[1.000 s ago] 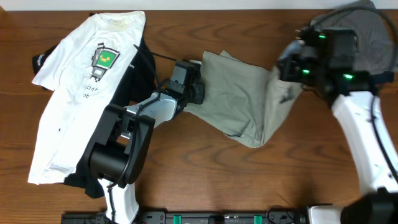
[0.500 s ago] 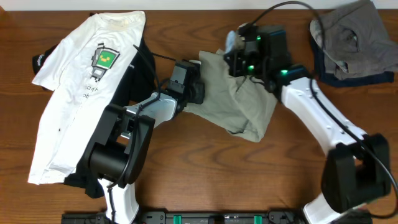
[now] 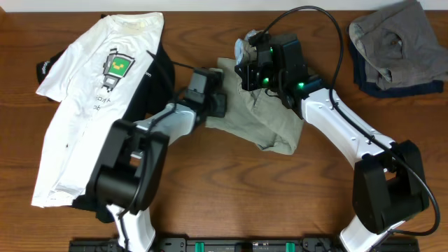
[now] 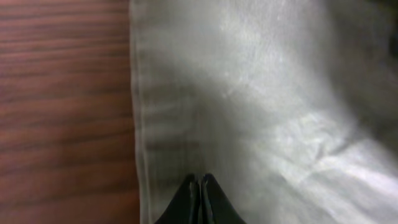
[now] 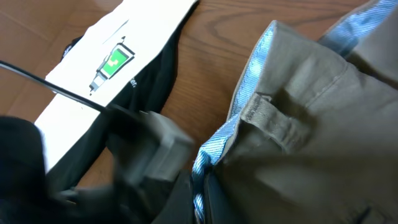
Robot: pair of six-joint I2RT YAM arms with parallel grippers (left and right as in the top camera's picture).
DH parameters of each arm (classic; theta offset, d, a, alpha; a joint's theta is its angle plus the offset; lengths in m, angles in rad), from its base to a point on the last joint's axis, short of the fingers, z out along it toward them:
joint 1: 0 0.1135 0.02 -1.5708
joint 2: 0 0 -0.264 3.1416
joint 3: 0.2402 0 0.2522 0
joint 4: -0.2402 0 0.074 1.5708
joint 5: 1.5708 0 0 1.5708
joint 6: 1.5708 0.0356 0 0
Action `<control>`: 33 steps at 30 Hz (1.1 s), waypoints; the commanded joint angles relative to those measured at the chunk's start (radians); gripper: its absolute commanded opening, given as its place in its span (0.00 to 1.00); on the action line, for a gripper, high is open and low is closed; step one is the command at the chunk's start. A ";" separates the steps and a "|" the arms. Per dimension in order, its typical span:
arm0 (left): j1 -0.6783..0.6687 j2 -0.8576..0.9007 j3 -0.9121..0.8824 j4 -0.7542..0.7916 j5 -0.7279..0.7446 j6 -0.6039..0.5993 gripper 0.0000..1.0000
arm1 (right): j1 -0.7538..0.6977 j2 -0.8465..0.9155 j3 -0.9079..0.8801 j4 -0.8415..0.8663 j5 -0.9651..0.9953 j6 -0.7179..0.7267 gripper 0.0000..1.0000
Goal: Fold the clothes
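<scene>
Right end effector (image 5: pixel 200 193) clamps the khaki trousers (image 3: pixel 269 115) at the waistband (image 5: pixel 280 93), mid-fold; left end effector (image 4: pixel 200 186), closed, perhaps pins cloth. Next: lay it flat.

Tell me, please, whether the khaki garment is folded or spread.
Partly folded: the khaki garment lies doubled, its waistband pinched in the right gripper, the left gripper clamping another edge.
</scene>
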 commanded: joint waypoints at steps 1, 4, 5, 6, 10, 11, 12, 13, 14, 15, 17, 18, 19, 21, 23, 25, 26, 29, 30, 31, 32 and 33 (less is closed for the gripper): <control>0.062 -0.128 0.008 -0.064 -0.002 -0.025 0.06 | 0.018 0.002 0.021 0.010 -0.026 0.011 0.01; 0.108 -0.207 0.008 -0.141 -0.001 -0.043 0.06 | 0.021 0.002 0.021 0.010 -0.026 0.011 0.01; 0.120 -0.231 0.008 -0.161 0.002 -0.043 0.06 | 0.022 0.002 0.021 0.010 -0.026 0.011 0.01; 0.132 -0.257 0.008 -0.183 0.002 -0.043 0.06 | 0.024 0.002 0.021 0.011 -0.026 0.011 0.01; 0.168 -0.349 0.008 -0.240 0.002 -0.043 0.06 | 0.036 0.005 0.021 0.028 -0.025 0.006 0.01; 0.177 -0.372 0.008 -0.246 0.002 -0.043 0.06 | 0.040 0.007 0.021 0.036 -0.026 -0.001 0.01; 0.185 -0.391 0.008 -0.250 0.002 -0.044 0.06 | 0.046 0.008 0.021 0.042 -0.026 -0.012 0.01; 0.194 -0.412 0.008 -0.250 0.002 -0.047 0.06 | 0.055 0.014 0.021 0.051 -0.026 -0.025 0.01; 0.201 -0.428 0.008 -0.250 0.002 -0.047 0.07 | 0.064 0.019 0.021 0.060 -0.028 -0.036 0.01; 0.207 -0.445 0.008 -0.250 0.002 -0.047 0.06 | 0.077 0.028 0.021 0.071 -0.035 -0.048 0.01; 0.218 -0.467 0.008 -0.250 0.001 -0.046 0.06 | 0.100 0.045 0.021 0.085 -0.058 -0.068 0.09; 0.222 -0.471 0.008 -0.252 0.001 -0.046 0.06 | 0.115 0.059 0.021 0.092 -0.073 -0.075 0.21; 0.226 -0.472 0.008 -0.254 0.001 -0.046 0.07 | 0.129 0.067 0.021 0.092 -0.088 -0.090 0.41; 0.235 -0.471 0.008 -0.262 0.001 -0.046 0.07 | 0.145 0.074 0.021 0.085 -0.105 -0.096 0.73; 0.241 -0.470 0.008 -0.275 0.001 -0.046 0.07 | 0.148 0.073 0.021 0.073 -0.121 -0.096 0.84; 0.249 -0.470 0.008 -0.284 0.001 -0.046 0.06 | 0.139 0.061 0.021 0.066 -0.149 -0.096 0.90; 0.252 -0.470 0.008 -0.285 0.001 -0.046 0.07 | 0.130 0.053 0.022 0.060 -0.154 -0.095 0.90; 0.253 -0.470 0.008 -0.288 0.001 -0.046 0.06 | 0.089 0.021 0.023 0.011 -0.149 -0.100 0.91; 0.253 -0.467 0.008 -0.288 0.001 -0.046 0.07 | 0.069 0.010 0.024 -0.014 -0.148 -0.108 0.91; 0.251 -0.461 0.008 -0.287 0.002 -0.046 0.07 | 0.050 0.003 0.024 -0.037 -0.141 -0.113 0.91; 0.252 -0.452 0.008 -0.287 0.002 -0.046 0.07 | 0.024 -0.006 0.025 -0.068 -0.132 -0.114 0.92; 0.252 -0.441 0.008 -0.284 0.002 -0.046 0.07 | -0.002 -0.010 0.026 -0.099 -0.125 -0.115 0.92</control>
